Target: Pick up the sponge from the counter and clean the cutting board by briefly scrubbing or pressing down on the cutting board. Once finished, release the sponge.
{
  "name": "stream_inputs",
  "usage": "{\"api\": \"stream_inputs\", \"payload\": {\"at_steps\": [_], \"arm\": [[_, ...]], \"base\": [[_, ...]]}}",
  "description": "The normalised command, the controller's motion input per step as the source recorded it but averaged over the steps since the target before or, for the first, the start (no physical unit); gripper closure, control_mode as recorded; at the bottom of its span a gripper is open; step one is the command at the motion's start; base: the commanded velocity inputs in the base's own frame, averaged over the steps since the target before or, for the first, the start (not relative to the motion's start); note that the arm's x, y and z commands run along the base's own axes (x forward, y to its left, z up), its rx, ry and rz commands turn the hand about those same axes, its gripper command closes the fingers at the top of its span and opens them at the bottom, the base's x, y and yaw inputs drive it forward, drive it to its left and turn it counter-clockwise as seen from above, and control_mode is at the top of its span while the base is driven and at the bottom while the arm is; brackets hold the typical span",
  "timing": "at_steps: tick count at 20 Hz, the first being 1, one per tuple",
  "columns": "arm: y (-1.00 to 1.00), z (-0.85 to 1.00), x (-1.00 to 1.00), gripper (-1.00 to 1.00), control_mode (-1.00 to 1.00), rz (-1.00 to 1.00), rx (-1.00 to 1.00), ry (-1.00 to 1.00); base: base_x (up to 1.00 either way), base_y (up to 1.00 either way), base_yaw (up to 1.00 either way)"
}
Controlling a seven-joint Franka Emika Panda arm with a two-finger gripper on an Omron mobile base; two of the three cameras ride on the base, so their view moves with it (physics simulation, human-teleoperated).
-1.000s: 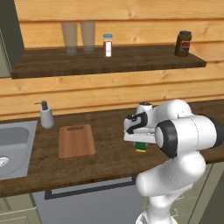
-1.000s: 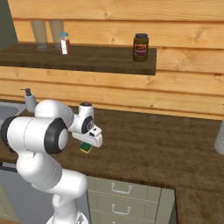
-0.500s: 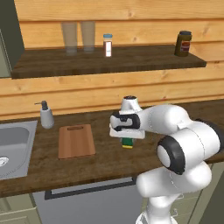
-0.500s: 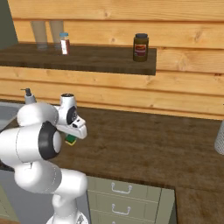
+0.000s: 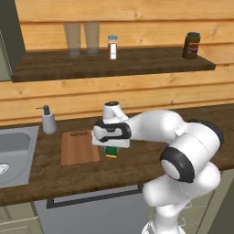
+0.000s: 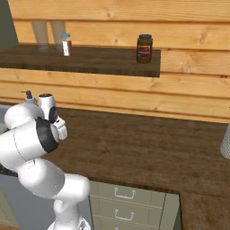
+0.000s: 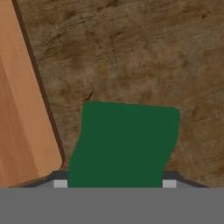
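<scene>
We are carrying the sponge point(image 5: 112, 151) clamped in our gripper point(image 5: 111, 147), its green face point(image 7: 124, 144) hanging above the bare counter point(image 5: 137, 160), just beside the right edge of the cutting board point(image 5: 79, 147). The board is lying flat between us and the sink point(image 5: 13, 153), a soap dispenser point(image 5: 48, 120) standing behind it. We are judging the sponge not yet over the wood. The risk from here: pressing down too soon would be scrubbing counter rather than board, or catching the board's edge and shoving it toward the sink. A soft sponge could also be twisting in the grip under load.
</scene>
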Motion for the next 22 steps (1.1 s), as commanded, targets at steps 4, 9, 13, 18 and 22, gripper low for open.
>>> {"api": "stream_inputs", "payload": {"at_steps": [4, 9, 13, 18, 22], "arm": [[0.96, 0.08, 0.2, 1.0, -1.0, 0.0, -0.08, 0.1], [0.89, 0.08, 0.17, 1.0, -1.0, 0.0, -0.12, 0.12], [0.77, 0.01, 0.21, 1.0, -1.0, 0.0, -0.11, 0.14], [0.57, -0.04, 0.22, 1.0, -1.0, 0.0, -0.03, 0.05], [0.37, -0.04, 0.15, 1.0, -1.0, 0.0, 0.0, 0.0]], "base": [[0.0, 0.0, 0.0], [0.0, 0.0, 0.0], [0.0, 0.0, 0.0], [0.0, 0.0, 0.0], [0.0, 0.0, 0.0]]}}
